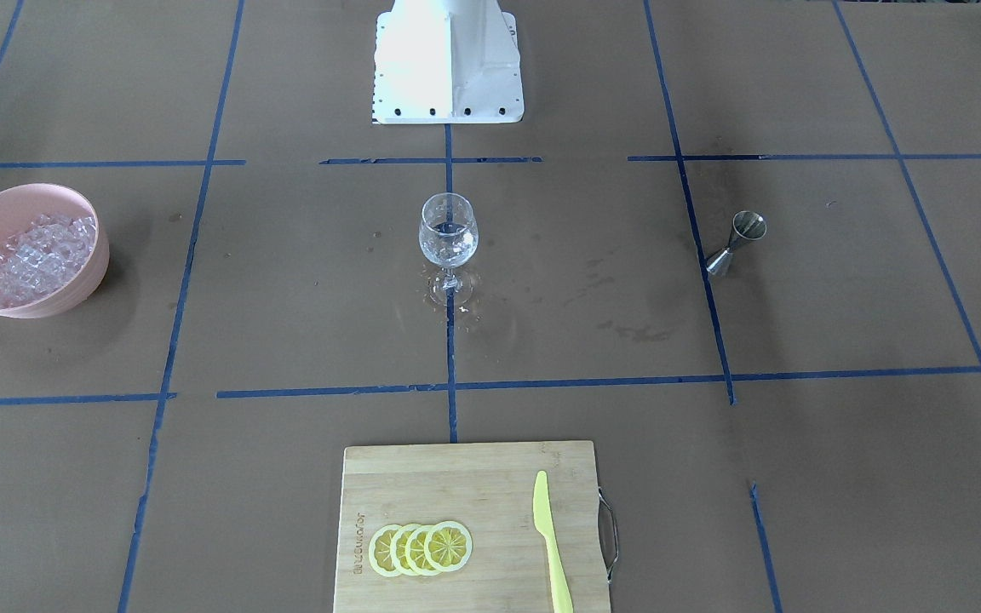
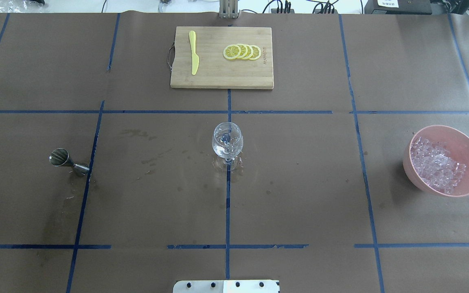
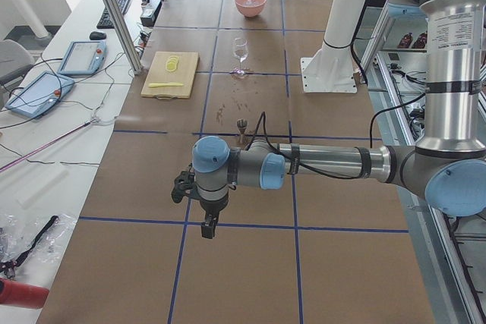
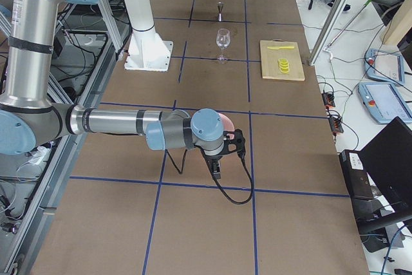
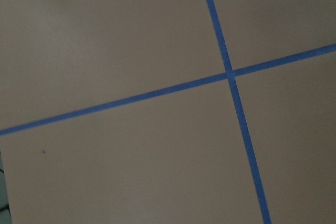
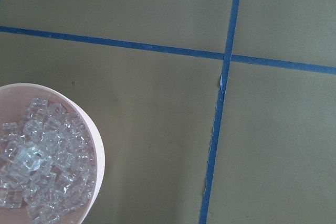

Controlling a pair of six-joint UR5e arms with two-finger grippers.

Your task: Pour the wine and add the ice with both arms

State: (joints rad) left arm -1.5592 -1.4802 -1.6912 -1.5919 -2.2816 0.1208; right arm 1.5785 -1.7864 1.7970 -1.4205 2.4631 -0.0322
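Whether the left gripper (image 3: 206, 225) or right gripper (image 4: 217, 170) is wide or narrow, I cannot tell; the ice (image 6: 42, 161) fills the pink bowl (image 6: 98, 145) just beside the right one; the glass (image 1: 448, 232), well beyond both, holds something clear, so pouring looks done; brown paper (image 2: 299, 183) with blue tape, damp-stained; cluttered desk (image 3: 45, 134) alongside.

Brown paper-covered table (image 2: 299, 195) gridded with blue tape, pink bowl (image 2: 464, 145), clear stemmed glass (image 2: 227, 140), steel jigger (image 2: 65, 159), bamboo cutting board (image 2: 218, 77), white angular base (image 2: 226, 286).
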